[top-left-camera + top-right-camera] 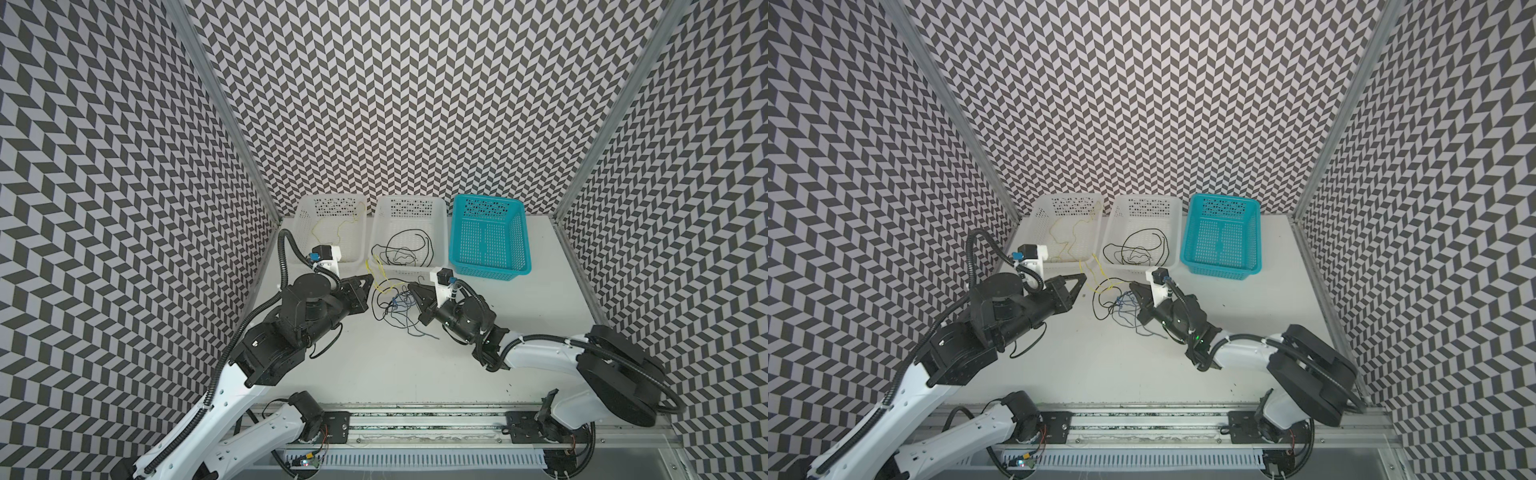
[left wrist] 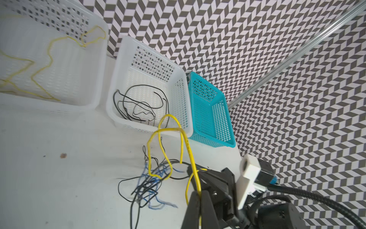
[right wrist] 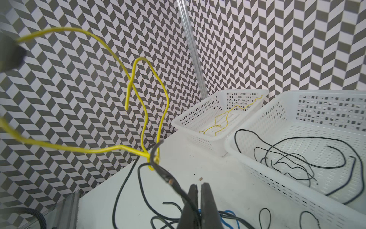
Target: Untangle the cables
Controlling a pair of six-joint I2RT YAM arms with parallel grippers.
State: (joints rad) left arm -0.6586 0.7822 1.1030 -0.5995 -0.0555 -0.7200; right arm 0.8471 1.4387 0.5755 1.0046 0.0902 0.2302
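yellow cable (image 2: pixel 187 142) pinched by left end effector (image 2: pixel 200 193), right end effector (image 3: pixel 199 186) closed amid tangle (image 2: pixel 152 178) (grip hidden)

- The tangle (image 2: pixel 152 182): black, blue and yellow cables heaped on the table (image 2: pixel 59 178), my right claw (image 3: pixel 199 187) nipping its strands.
- A yellow cable (image 2: pixel 186 146): looping up from it, pinched in my left claw (image 2: pixel 200 194).
- The black cables (image 2: pixel 142 107): loose coils in the middle basket (image 2: pixel 114 75).
- A second yellow cable (image 2: pixel 51 53): kinked, in the left basket (image 2: pixel 102 69).
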